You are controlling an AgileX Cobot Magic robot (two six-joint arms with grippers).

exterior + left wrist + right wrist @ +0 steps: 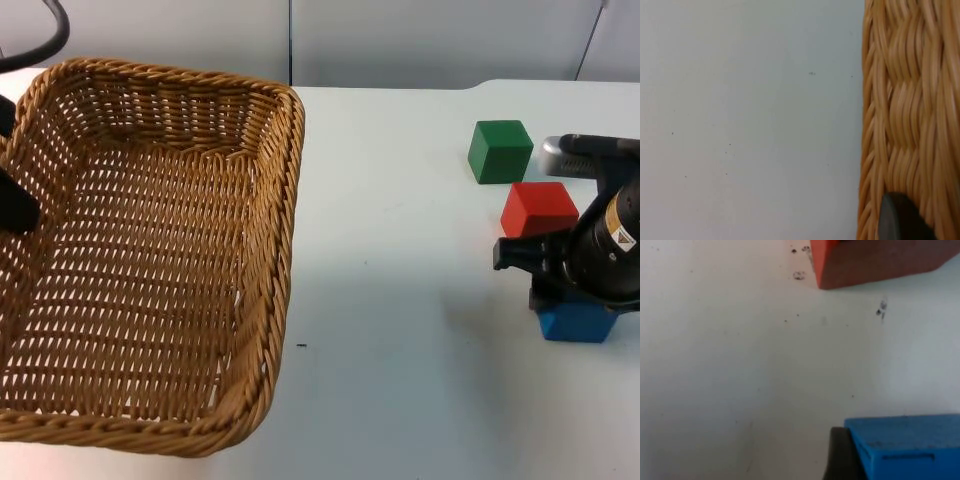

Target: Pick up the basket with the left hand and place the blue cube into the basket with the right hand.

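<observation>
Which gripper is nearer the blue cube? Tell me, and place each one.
Right. The right gripper is down at the blue cube, a fingertip against its side in the right wrist view. The left gripper is across the table at the basket, on its far-left rim.

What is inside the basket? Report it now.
The basket holds no cube: its woven floor shows bare. The left gripper covers a bit of its left wall. The blue cube sits on the table at the right gripper.
</observation>
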